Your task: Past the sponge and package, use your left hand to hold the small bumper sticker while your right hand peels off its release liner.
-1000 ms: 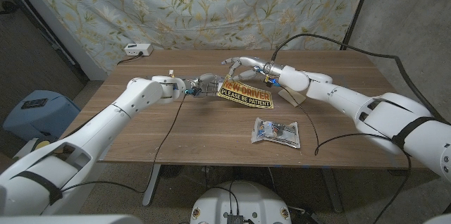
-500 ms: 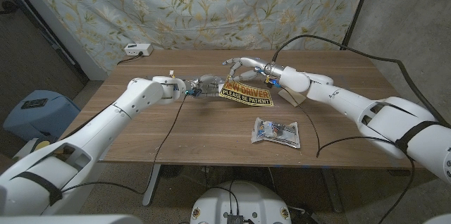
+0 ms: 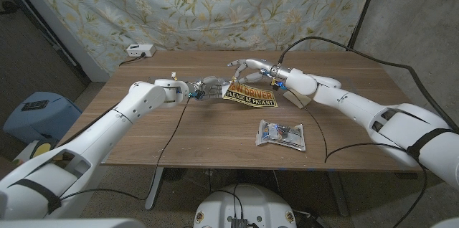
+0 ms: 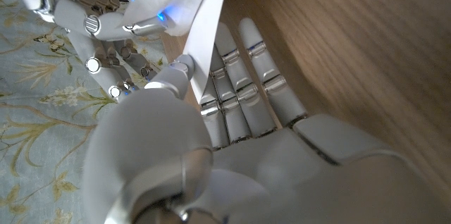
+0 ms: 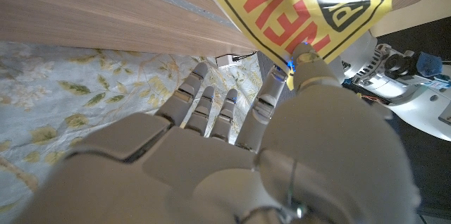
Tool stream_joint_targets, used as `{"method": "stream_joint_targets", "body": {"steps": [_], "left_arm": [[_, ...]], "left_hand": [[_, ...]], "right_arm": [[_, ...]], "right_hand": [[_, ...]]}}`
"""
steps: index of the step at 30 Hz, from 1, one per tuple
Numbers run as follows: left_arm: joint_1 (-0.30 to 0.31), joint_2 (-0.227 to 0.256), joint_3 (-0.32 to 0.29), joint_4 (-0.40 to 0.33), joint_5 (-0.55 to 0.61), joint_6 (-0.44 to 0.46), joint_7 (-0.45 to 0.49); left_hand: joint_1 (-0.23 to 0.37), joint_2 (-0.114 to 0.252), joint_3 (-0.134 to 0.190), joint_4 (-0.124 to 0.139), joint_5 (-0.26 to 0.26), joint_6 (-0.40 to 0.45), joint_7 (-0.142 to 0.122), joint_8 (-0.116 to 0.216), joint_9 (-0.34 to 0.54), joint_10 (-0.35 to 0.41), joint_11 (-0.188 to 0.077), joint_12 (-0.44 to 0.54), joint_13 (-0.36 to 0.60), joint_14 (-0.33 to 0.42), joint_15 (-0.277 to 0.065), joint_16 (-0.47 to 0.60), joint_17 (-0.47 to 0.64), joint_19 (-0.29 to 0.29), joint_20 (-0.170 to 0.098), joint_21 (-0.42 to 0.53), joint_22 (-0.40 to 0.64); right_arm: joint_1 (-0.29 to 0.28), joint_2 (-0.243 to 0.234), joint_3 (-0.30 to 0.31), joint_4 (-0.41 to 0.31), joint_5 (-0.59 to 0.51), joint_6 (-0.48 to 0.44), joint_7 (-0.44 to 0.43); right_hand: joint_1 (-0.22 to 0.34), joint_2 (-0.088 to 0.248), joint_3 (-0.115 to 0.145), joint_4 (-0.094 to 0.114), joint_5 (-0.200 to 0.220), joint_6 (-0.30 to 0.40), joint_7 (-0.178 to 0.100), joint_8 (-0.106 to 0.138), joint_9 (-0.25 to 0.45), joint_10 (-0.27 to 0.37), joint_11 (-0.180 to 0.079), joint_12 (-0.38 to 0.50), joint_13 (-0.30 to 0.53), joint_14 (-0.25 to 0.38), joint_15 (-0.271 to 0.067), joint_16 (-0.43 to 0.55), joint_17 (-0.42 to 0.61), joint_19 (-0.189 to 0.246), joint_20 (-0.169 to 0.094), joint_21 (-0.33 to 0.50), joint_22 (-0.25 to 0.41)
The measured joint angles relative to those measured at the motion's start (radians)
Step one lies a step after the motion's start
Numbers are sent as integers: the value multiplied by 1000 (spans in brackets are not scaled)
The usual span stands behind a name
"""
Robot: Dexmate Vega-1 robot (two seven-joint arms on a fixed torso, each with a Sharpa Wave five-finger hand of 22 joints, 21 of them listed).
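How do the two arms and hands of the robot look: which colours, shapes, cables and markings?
Both arms have smooth, rounded white shells with black bands near the shoulders. The left hand and the right hand are silver-grey with jointed metal fingers. A thin black cable runs along each forearm. Small blue lights glow at the wrists and at a fingertip.

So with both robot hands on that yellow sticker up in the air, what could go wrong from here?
The left robot hand pinches only the edge of the sticker, so a pull by the right robot hand might slip it free. The sticker could also bend or crease between them.
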Motion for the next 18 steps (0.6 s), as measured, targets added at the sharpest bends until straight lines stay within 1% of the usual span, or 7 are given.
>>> {"method": "stream_joint_targets", "body": {"steps": [4,9,15,18], "left_arm": [[4,1,-2,-3,0,-1,1],[6,3,-4,-5,-1,-5,2],[6,4,-4,-4,-1,-10,-1],[6,4,-4,0,-1,-12,-5]], "left_hand": [[0,0,0,0,-4,0,0,7,1,0,0,0,3,2,-2,0,0,0,0,4,0],[0,0,2,2,-8,2,2,7,7,0,0,0,6,5,-5,0,2,0,0,11,0],[0,0,4,4,-12,3,3,8,13,0,0,0,12,5,-5,0,5,-4,-4,15,0],[0,0,4,4,-15,3,3,13,13,2,-2,0,15,5,-5,0,5,-4,-4,19,0]], "right_arm": [[-8,-9,10,-17,1,-8,2],[-12,-14,17,-26,1,-14,3],[-12,-17,23,-28,1,-16,4],[-12,-17,24,-24,1,-16,4]], "right_hand": [[0,0,0,0,0,0,0,-1,0,0,0,0,0,0,0,0,0,0,0,0,0],[0,0,0,0,0,0,0,-1,-1,0,0,0,0,0,0,0,0,0,0,0,0],[0,0,0,0,0,4,4,-2,-4,0,0,0,0,0,0,0,0,0,0,0,0],[0,0,0,0,0,4,4,-2,-4,0,0,0,0,0,0,0,0,0,0,0,0]]}}
